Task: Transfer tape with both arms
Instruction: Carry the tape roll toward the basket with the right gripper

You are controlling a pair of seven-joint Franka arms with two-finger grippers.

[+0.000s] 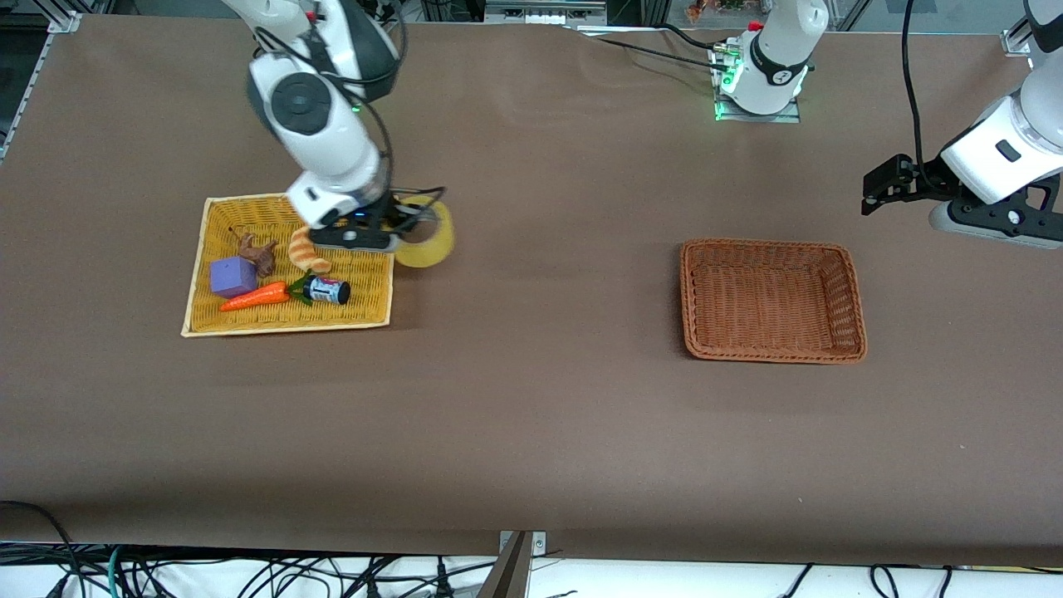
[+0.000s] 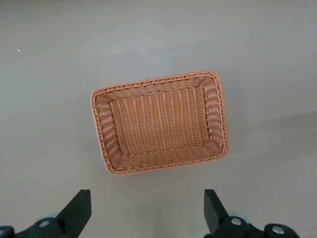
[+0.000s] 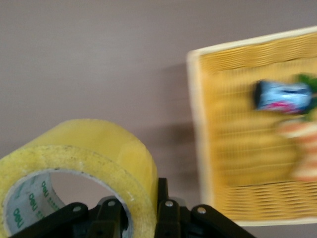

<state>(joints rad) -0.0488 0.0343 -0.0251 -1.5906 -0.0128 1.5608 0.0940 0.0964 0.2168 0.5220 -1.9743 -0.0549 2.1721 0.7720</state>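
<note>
R gripper (image 1: 397, 226) clamped the tape (image 1: 425, 233) by its wall, carried just off the yellow tray's (image 1: 199, 274) edge, prob. for a handoff. L gripper (image 2: 147, 212) hung wide open, waiting w/ the brown basket (image 2: 221, 114) beneath, ready to receive.

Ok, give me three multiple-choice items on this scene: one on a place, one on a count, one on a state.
1. The tape is
A. in the brown basket
B. held at the yellow tray's edge
C. lying beside the carrot

2. Things in the brown basket:
A. none
B. one
C. three

3. The left gripper is
A. shut on tape
B. open
C. shut on a basket

Answers: 1 B, the right gripper pinches the roll's wall there. 2 A, the left wrist view shows only weave. 3 B, its fingers stand wide apart above the table.
</note>
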